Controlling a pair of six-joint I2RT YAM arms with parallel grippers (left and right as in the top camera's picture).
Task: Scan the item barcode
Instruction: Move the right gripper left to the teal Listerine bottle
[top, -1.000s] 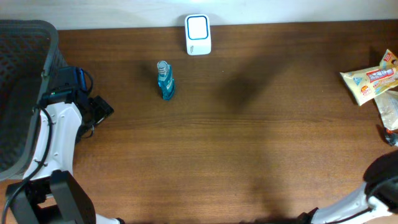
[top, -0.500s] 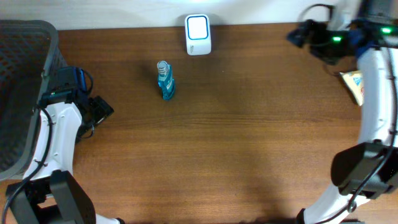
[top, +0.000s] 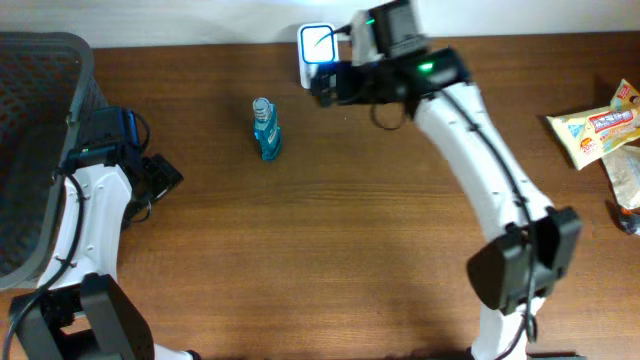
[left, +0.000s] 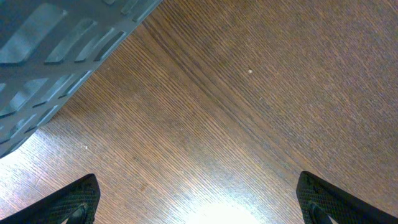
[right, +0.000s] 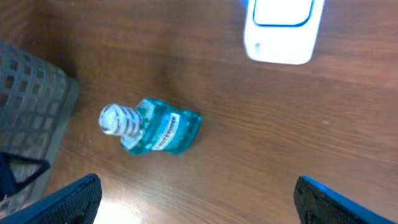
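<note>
The item is a small teal bottle (top: 265, 130) with a clear cap, standing on the brown table left of centre; in the right wrist view the bottle (right: 152, 127) appears ahead of the fingers. A white scanner (top: 318, 55) sits at the far edge, and the scanner (right: 283, 31) also shows at the top of the right wrist view. My right gripper (top: 322, 86) hovers just in front of the scanner, to the right of the bottle, open and empty (right: 199, 205). My left gripper (top: 165, 180) rests open over bare wood (left: 199, 208) near the left side.
A dark mesh basket (top: 40, 150) stands at the left edge, its wall (left: 62, 50) close to the left wrist. Snack packets (top: 595, 130) lie at the far right, with another wrapped item (top: 625, 180) beneath them.
My right arm has swung from the table's right edge across to the far middle, ending beside the scanner. The left arm and the bottle have not moved.
</note>
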